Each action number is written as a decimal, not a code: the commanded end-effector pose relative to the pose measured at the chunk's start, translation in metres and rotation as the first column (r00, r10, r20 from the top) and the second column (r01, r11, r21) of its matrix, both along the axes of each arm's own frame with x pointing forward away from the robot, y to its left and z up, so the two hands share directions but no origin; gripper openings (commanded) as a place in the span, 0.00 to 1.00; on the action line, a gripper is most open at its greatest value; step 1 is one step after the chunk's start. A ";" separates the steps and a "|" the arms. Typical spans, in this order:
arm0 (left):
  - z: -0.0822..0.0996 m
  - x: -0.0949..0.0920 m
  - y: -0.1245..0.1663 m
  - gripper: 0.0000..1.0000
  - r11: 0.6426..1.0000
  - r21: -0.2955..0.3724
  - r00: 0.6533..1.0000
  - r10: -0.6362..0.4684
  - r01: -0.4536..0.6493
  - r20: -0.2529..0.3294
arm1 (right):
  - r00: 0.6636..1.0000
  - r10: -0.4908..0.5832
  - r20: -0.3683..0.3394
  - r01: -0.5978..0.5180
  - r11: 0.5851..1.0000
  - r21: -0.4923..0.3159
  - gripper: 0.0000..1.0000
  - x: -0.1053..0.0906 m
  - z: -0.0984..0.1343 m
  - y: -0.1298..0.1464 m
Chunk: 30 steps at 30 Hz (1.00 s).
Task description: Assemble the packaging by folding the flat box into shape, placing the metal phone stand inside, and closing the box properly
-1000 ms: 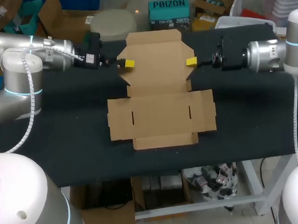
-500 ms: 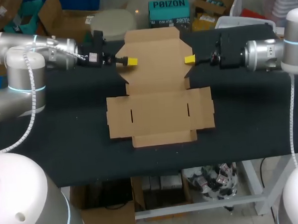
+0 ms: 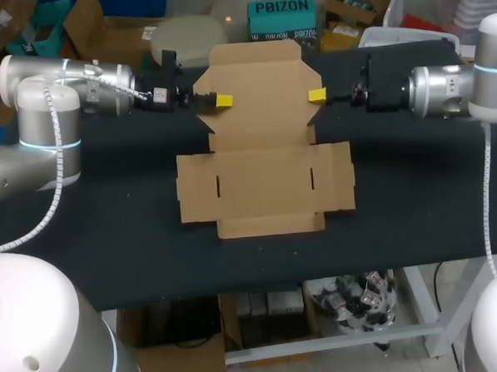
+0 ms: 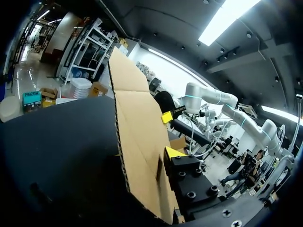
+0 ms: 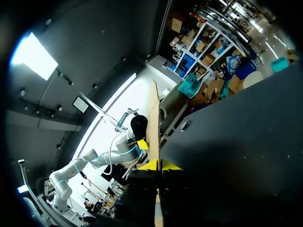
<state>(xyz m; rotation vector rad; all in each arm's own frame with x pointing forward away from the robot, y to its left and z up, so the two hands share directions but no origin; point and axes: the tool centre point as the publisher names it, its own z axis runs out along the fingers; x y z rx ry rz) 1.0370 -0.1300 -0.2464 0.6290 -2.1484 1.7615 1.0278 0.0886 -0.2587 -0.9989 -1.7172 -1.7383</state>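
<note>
A silver and white left arm comes in from the left side of a black table and stretches along its far edge. Its left gripper is closing on the left edge of a flat brown cardboard box. One yellow fingertip lies against the inner face of the card. The partner finger sits behind the board, out of sight.

The box lies unfolded in the middle of the table. Its wide near section rests flat on the black surface, with a short flap at the left, at the right and along the near edge, and two narrow slots cut into it. Beyond that, the far lid panel reaches to the far edge of the table. From the left wrist camera this panel stands up off the table, tilted rather than lying flat.

On the right, the right gripper holds the opposite edge of the same far panel, level with the left one. From its own wrist camera the card is seen edge-on, with a yellow fingertip on each side, pinching it. The silver and white right arm runs from there to the right side of the table, also along the far edge.
</note>
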 end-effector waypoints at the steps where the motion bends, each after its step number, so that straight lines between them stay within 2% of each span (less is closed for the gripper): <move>1: -0.001 0.004 -0.002 0.31 1.000 -0.005 1.000 -0.017 0.017 -0.001 | 1.000 -0.003 0.002 0.003 1.000 0.004 0.00 0.004 -0.001 0.002; 5: 0.000 0.004 -0.006 0.23 1.000 -0.004 1.000 -0.022 0.022 0.000 | 1.000 -0.005 0.000 0.005 1.000 0.005 0.00 0.007 -0.001 0.003; 10: 0.001 0.005 -0.007 0.19 1.000 -0.003 1.000 -0.026 0.026 -0.001 | 1.000 -0.007 0.001 0.007 1.000 0.009 0.00 0.009 -0.001 0.004; 13: 0.000 0.005 -0.008 0.10 1.000 -0.005 1.000 -0.028 0.028 -0.001 | 1.000 -0.007 0.003 0.007 1.000 0.011 0.00 0.010 0.000 0.004; 21: 0.000 0.006 -0.009 0.05 0.999 -0.017 0.999 -0.033 0.033 0.001 | 1.000 -0.015 0.008 0.015 1.000 0.013 0.00 0.011 0.001 0.004; 24: -0.001 0.006 -0.009 0.00 0.999 -0.022 0.999 -0.038 0.038 0.001 | 1.000 -0.017 0.010 0.016 1.000 0.017 0.00 0.011 0.001 0.003; 30: -0.001 0.007 -0.010 0.00 0.998 -0.035 0.999 -0.053 0.053 0.003 | 1.000 -0.019 0.009 0.019 0.999 0.027 0.00 0.012 0.002 0.003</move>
